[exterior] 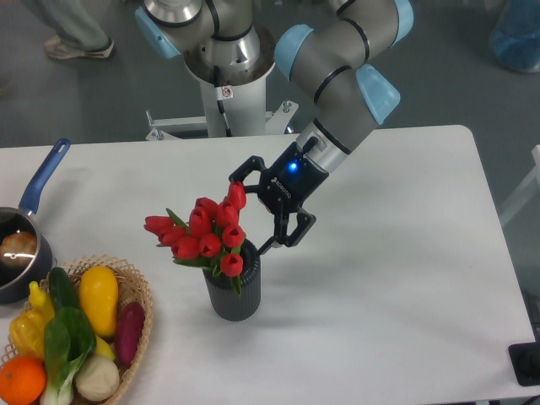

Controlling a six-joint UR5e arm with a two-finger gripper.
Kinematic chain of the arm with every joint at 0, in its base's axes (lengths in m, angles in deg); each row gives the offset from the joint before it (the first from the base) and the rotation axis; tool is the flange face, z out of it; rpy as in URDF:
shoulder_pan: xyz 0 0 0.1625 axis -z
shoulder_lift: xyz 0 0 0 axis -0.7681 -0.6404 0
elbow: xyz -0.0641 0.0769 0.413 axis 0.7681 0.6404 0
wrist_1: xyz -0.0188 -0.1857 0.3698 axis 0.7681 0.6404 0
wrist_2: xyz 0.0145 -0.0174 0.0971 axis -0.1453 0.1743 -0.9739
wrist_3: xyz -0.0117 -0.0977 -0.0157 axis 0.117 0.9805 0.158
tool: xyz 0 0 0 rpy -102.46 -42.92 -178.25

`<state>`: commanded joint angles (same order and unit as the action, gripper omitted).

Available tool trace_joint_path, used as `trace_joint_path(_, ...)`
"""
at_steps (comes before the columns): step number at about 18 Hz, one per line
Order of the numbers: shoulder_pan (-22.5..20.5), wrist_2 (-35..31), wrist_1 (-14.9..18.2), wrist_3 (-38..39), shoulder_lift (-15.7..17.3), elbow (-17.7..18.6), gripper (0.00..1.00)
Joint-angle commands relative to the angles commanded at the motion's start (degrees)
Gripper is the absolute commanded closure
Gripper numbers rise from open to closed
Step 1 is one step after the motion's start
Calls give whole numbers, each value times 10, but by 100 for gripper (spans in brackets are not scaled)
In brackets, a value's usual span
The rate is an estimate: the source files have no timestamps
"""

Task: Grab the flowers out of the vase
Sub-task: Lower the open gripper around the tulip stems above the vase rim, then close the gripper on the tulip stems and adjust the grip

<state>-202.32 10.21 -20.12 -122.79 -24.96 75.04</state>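
Item 1, flowers (205, 234): a bunch of red tulip buds with green leaves, standing in the vase (233, 290), heads fanned up and to the left of its rim. I log them as seated in the vase, not lifted.

Item 2, vase: dark grey, ribbed, upright on the white bench (396, 278), left of centre.

Item 3, gripper (258, 214): I read it as released, its two black fingers spread wide. One fingertip (238, 177) sits just above the topmost bud at the bunch's right edge; the other lies lower right, near the vase rim. Nothing is held between them. A blue light shows on its wrist.

Item 4, wicker basket (135, 295): bottom left, filled with coloured vegetables and fruit.

Item 5, saucepan (17, 253): left edge, blue handle pointing up and away.
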Motion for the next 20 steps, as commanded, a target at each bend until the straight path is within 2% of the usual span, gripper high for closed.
trace_joint_path(6,7,0,-3,-4,-1,0,0)
trace_joint_path(10,9,-4,-2,-37,-9,2,0)
trace_joint_path(20,8,3,-4,-42,-11,-1,0)
